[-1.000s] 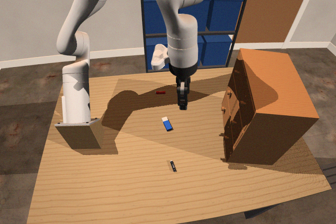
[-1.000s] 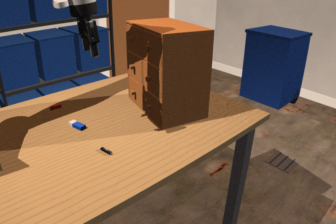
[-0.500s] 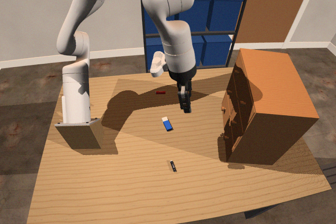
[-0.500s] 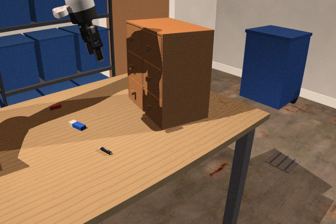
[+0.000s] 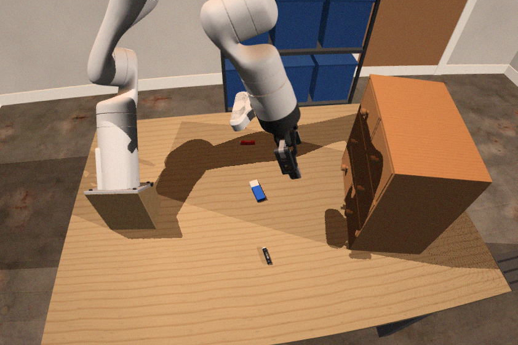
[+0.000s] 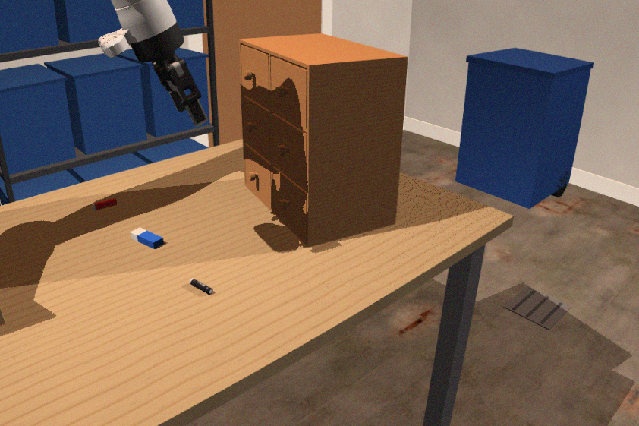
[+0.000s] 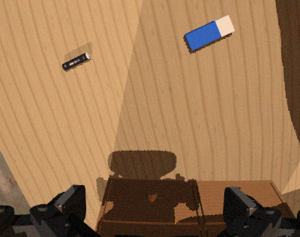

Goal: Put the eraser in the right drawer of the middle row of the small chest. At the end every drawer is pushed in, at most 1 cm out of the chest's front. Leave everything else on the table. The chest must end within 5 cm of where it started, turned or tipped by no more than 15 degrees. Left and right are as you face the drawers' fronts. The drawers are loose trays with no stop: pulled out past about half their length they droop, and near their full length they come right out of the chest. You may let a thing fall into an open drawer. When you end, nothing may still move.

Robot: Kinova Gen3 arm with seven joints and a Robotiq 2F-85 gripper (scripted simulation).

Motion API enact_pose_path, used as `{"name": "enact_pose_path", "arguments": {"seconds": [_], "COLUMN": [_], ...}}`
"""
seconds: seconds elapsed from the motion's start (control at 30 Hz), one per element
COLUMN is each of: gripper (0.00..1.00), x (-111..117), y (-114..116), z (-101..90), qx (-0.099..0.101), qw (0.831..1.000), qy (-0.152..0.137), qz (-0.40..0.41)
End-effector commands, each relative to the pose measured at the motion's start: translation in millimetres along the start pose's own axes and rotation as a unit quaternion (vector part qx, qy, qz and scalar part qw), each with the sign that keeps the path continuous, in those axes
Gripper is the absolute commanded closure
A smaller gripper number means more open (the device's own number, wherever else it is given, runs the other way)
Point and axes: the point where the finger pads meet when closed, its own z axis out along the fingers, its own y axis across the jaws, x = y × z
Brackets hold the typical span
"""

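The blue and white eraser (image 5: 257,190) (image 6: 146,238) (image 7: 209,33) lies flat on the wooden table (image 5: 167,291) (image 6: 129,348), out in the open. The small orange chest (image 5: 418,136) (image 6: 350,142) stands at the table's right side with its drawer fronts facing the arm's base. All its drawers look pushed in. The middle-row right drawer (image 6: 288,149) is in shadow. My gripper (image 5: 293,171) (image 6: 196,114) (image 7: 154,202) is open and empty. It hangs well above the table, tilted toward the chest, between the eraser and the chest front.
A small black battery-like cylinder (image 5: 266,256) (image 6: 201,286) (image 7: 75,61) lies nearer the table's front. A small red piece (image 5: 247,142) (image 6: 105,203) lies toward the back. The arm's base (image 5: 117,157) stands at the left. A shelf of blue boxes (image 5: 317,19) stands behind, and a blue bin (image 6: 520,127) on the floor.
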Motion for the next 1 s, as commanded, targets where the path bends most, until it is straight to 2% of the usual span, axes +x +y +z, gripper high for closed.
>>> {"name": "enact_pose_path", "arguments": {"seconds": [0.0,0.1,0.6,0.97], "gripper": [0.00,0.00,0.00,0.00], "x": [3,3,-3,-6], "y": [-1,-1,-1,-1], "z": [1.6,3.0,20.3,28.3], "qx": [-0.001,-0.001,-0.001,0.000], "qw": [1.000,1.000,0.997,0.994], "qy": [-0.010,-0.015,-0.076,-0.105], "qz": [0.006,0.006,0.006,0.006]}}
